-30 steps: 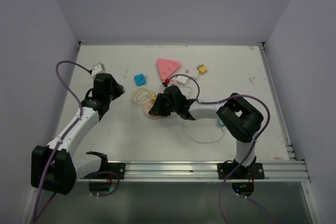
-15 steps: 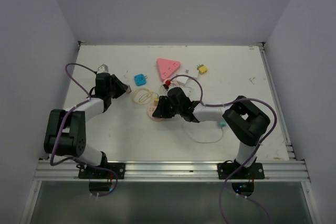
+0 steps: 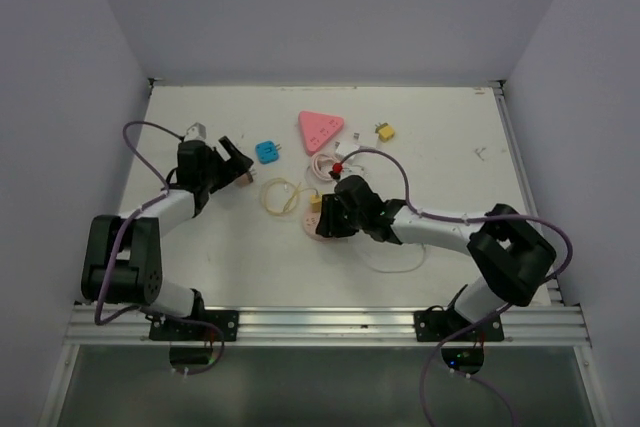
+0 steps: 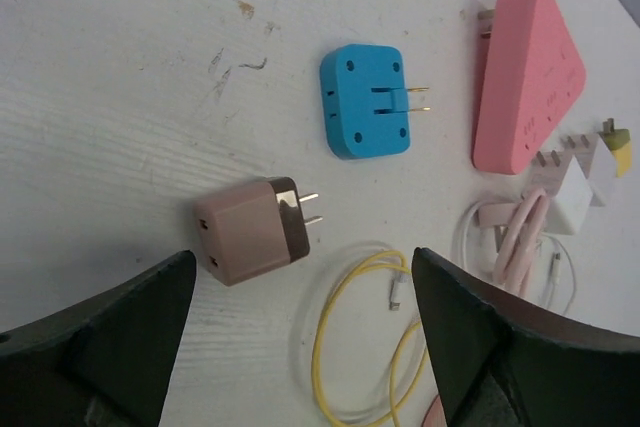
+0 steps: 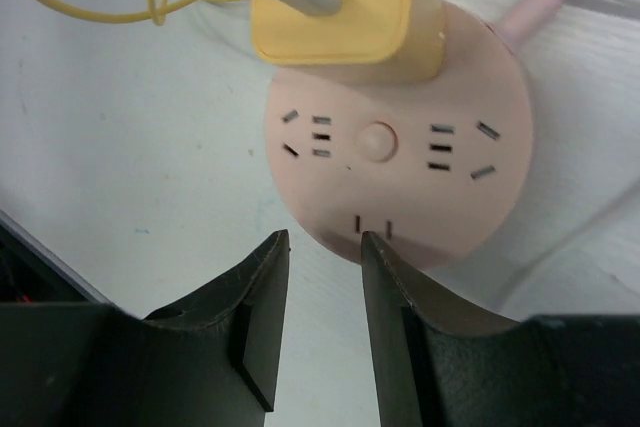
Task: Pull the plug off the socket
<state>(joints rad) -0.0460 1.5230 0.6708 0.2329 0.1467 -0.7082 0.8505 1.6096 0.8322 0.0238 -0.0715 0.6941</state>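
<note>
- Spanning the whole workspace, the white table is walled at the back and both sides, with a metal rail along its near edge. The task's things lie around its middle, well away from any edge.
- The round pale-pink plastic socket disc lies flat just ahead of the right arm. Bare table lies on its near and left sides.
- The right end effector hangs at the disc's near rim, its jaws a narrow gap apart and clamped on nothing.
- The left end effector has its jaws spread wide and is empty. It hovers over a brown cube-shaped plug adapter, which lies loose on its side.
- The yellow block-shaped plug sits seated in the disc's far side, but the pull looks done, with the brown adapter off and set down.
- The next move likely calls for backing the right arm away from the disc, leaving the yellow plug in place. No further pull should follow.
- The thin yellow cable loops just beyond the disc and may drag or snag.
</note>
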